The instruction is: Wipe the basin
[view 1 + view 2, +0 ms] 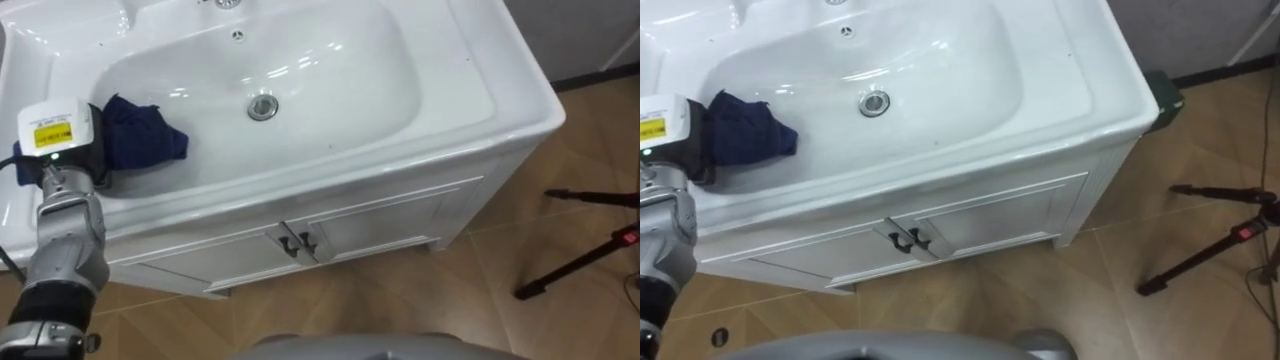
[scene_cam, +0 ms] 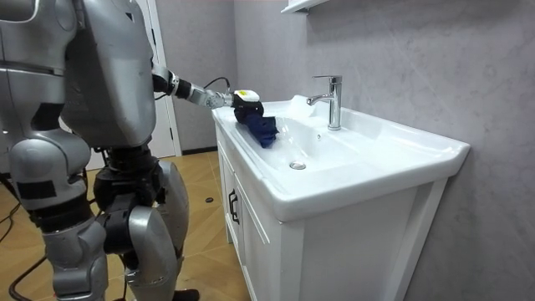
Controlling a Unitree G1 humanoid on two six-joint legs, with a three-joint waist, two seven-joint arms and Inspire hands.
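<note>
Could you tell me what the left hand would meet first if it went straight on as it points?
Probably the basin, at its rear ledge on the left end: the left hand points away from the robot, with the blue cloth beside it. Depth is uncertain.

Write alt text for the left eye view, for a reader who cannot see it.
The robot's left hand touches a dark blue cloth on the left slope of a white basin, left of its drain. Below are white cabinet doors and a wooden floor.
</note>
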